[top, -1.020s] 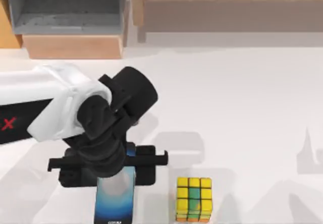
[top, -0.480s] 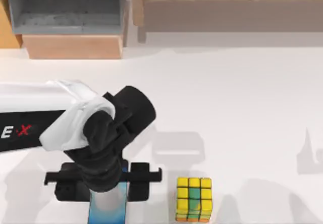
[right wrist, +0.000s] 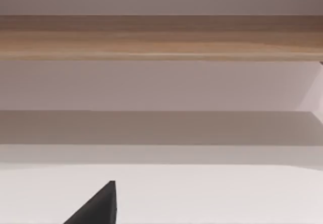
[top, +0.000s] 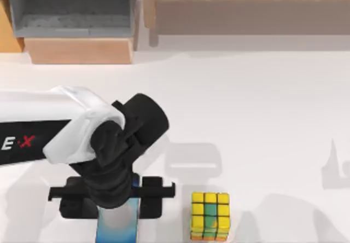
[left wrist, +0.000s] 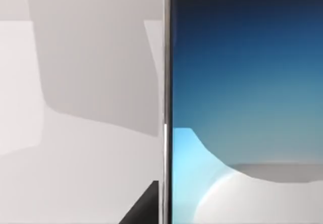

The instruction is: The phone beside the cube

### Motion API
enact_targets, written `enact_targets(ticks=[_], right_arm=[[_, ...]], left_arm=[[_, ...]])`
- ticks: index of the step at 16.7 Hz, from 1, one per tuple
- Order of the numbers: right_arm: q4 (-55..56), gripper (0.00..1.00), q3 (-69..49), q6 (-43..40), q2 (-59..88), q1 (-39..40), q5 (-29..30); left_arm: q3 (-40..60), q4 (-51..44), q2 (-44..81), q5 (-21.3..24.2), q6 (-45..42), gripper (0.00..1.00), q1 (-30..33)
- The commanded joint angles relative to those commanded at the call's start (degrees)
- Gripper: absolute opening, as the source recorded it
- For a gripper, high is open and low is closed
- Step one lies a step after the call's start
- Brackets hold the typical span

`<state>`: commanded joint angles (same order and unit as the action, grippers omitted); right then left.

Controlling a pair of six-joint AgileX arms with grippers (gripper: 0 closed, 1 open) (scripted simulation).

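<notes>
**Left arm parked over the phone, cube sitting just to its right**

Biggest thing first: the white table (top: 262, 117) runs across the whole scene, with a grey open box (top: 71, 13) and a wooden shelf (top: 246, 7) along the far edge. The left arm (top: 49, 125) reaches in from the left side, white shell with black joints, and you can read red and white lettering "E·X" on its side, the rest being cut off at the edge.

The left end effector (top: 116, 196) sits at the near left, right above the phone (top: 116, 224). Can't honestly tell if it's clamped on the phone or let go, the wrist blocks the fingers from above. The phone lies near the table's near edge, its blue-to-white screen poking out under the arm. The left wrist view shows that screen (left wrist: 247, 103) up close with its pale rim.

The cube (top: 210, 216) sits to the phone's right, close but not touching, yellow squares with a green strip on top.
</notes>
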<state>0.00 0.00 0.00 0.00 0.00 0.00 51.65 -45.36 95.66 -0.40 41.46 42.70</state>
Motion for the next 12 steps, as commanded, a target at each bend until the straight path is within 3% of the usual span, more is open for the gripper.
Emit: enact_targets(ticks=[6, 12], right_arm=[[0.0, 1.0, 0.0, 0.0, 0.0, 0.0, 0.0], [0.0, 1.0, 0.0, 0.0, 0.0, 0.0, 0.0]], left_arm=[[0.0, 0.0, 0.0, 0.0, 0.0, 0.98, 0.0], [0.0, 0.0, 0.0, 0.0, 0.0, 1.0, 0.0]])
